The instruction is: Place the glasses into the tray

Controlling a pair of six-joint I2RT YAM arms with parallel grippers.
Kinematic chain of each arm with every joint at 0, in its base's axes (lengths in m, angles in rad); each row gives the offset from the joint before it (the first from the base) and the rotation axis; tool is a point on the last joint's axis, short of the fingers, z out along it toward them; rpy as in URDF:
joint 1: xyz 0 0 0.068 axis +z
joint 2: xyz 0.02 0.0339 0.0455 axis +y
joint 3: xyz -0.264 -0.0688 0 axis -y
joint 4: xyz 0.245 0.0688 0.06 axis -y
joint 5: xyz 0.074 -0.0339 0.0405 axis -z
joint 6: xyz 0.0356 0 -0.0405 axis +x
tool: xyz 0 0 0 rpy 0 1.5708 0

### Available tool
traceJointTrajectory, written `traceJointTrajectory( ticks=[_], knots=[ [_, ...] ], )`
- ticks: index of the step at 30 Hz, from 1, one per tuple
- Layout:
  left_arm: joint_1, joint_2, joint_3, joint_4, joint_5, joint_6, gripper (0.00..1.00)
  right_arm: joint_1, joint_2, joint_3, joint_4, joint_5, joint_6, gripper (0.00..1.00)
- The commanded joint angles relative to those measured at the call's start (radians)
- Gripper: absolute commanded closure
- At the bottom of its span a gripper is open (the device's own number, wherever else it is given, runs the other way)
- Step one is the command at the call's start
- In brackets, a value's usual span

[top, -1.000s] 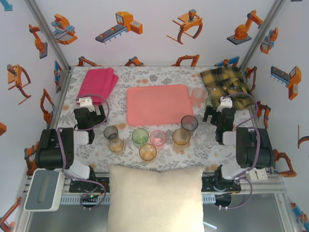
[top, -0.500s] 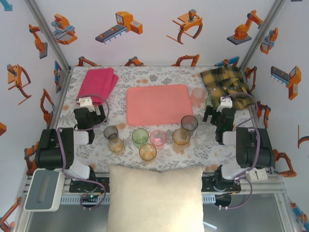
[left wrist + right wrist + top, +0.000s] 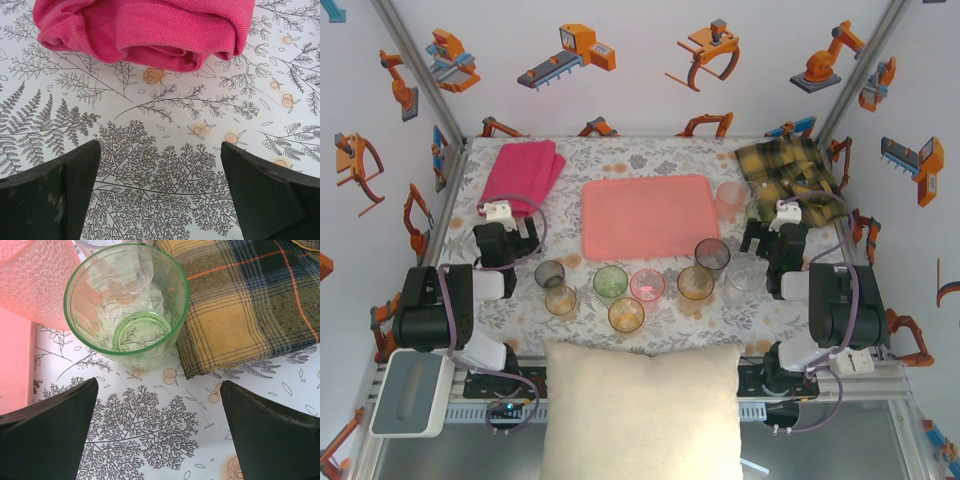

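Your tray lies flat in the middle of the counter, toward its far side, with the magenta towel well off to its left and the plaid cloth at the far right corner. All the glasses stand upright on the counter outside the tray. A loose cluster of them sits just in front of the tray's near edge, running from the grey glass on the left, past the pink glass in the middle, to the clear glass on the right. Three more stand by the tray's right edge: the textured pink glass just beside the rim, the pale green glass next to it, and a clear glass behind the green one. Your right gripper is spread wide and holds nothing. Its fingers point at that pale green glass, which stands just ahead of the tips. The textured pink glass is close against it on the left, though you cannot tell whether the two touch, and the plaid cloth lies just beside it on the right. Your left gripper is also spread wide, with only patterned counter between its fingers, and the magenta towel lies ahead of the tips and apart from them. A cream cushion rests at the near edge between the arm bases.
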Motion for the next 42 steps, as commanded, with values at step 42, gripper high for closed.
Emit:
traceJointTrajectory(
  ticks=[42],
  knots=[
    [-0.002, -0.197, 1.151, -1.893, 0.406, 0.334, 0.03, -0.006, -0.605, 0.593, -1.416, -0.344, 0.418, 0.09]
  ],
)
